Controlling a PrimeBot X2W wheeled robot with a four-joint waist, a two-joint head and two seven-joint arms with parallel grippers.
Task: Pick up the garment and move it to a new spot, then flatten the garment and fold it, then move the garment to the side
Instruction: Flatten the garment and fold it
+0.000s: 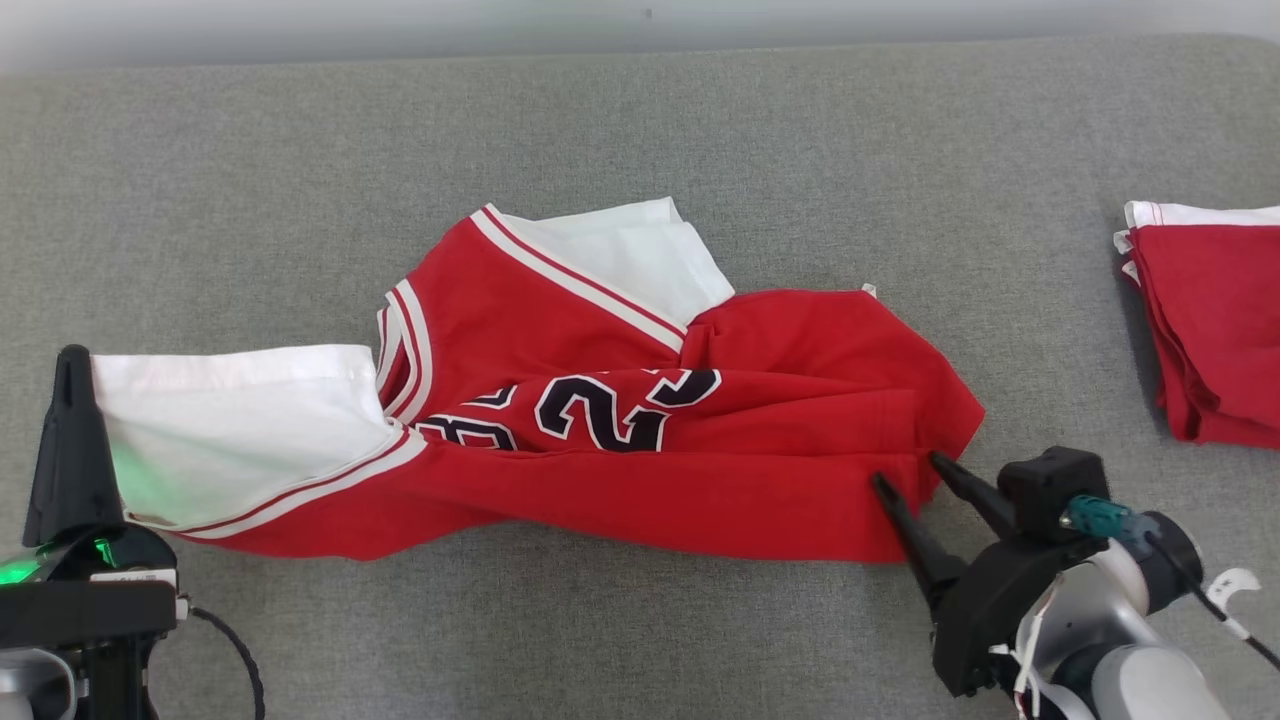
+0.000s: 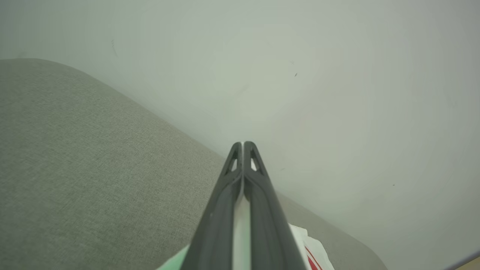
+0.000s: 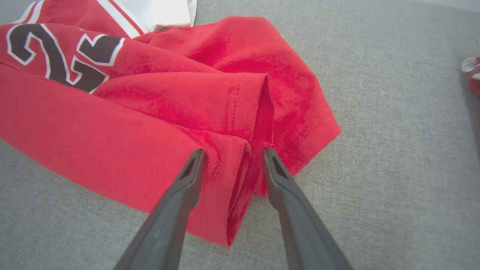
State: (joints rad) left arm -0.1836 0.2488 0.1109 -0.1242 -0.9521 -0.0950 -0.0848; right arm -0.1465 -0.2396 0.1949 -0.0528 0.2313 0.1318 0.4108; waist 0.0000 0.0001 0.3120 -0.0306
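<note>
Garment [image 1: 640,440] lies rumpled across the middle of the grey cushion [image 1: 640,130]. Your left gripper [image 1: 72,360] has its fingers pressed together on the white sleeve [image 1: 230,430]; your right gripper [image 1: 906,469] holds its fingers apart, straddling a hem fold [image 3: 243,157]. Close there and you may pinch several layers, locking the crease in.

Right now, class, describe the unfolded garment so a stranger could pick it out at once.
On the grey surface, look to the middle. The red jersey lies spread and rumpled, with dark numerals and white sleeves; the red pile at the right edge is folded.
</note>
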